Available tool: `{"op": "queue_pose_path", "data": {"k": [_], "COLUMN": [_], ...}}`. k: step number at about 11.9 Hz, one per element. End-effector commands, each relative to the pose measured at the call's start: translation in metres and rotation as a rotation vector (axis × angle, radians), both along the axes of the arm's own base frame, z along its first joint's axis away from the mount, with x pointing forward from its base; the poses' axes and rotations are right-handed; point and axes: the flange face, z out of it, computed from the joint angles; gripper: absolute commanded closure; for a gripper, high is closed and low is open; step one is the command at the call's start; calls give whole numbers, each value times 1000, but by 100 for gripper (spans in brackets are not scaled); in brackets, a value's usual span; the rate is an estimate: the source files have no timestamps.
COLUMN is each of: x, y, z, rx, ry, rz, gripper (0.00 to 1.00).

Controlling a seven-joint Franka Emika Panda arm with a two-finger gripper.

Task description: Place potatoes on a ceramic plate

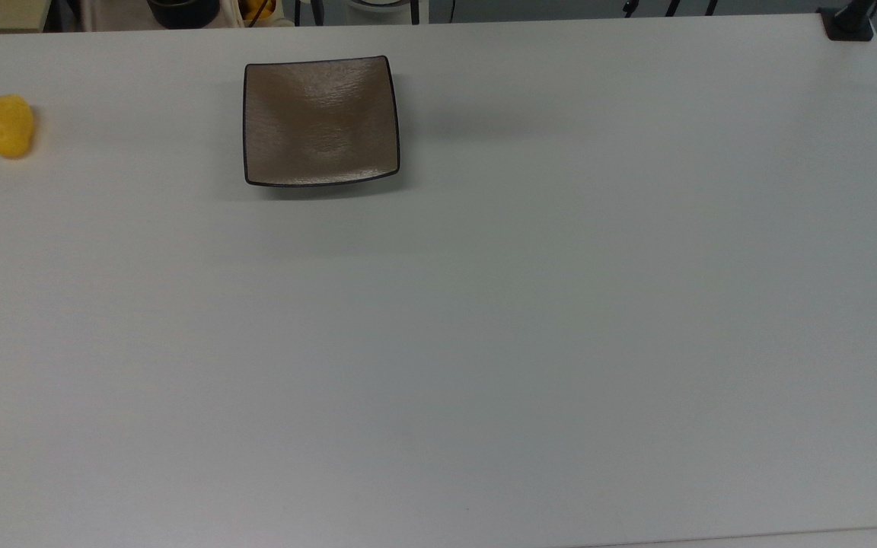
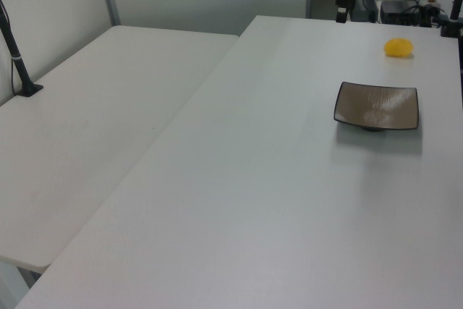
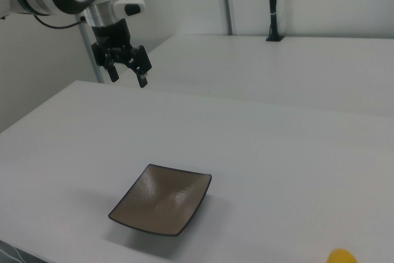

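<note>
Potato (image 1: 7, 126) on white counter (image 1: 484, 342), far at top view's left, well apart from ceramic plate (image 1: 321, 122); nothing on plate. In right view, gripper (image 3: 128, 76) up in air beyond plate, fingers (image 3: 143, 79) spread apart, nothing held. Potato at right view's bottom edge.

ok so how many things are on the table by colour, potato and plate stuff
yellow-orange: 1, the potato
brownish-taupe: 1, the ceramic plate, nothing on it
total: 2, lying apart on the white table
</note>
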Motion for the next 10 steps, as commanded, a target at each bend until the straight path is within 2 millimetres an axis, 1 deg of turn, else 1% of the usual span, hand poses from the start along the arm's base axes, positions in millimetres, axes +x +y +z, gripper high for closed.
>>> {"op": "queue_pose_path", "data": {"k": [1,2,10], "x": [0,0,-4], "y": [-12,-17,-16], "z": [3,3,7], "rx": [15,15,15], "ry": [-14,-14,-13], "rz": [5,-4,-4], "gripper": [0,0,0]}}
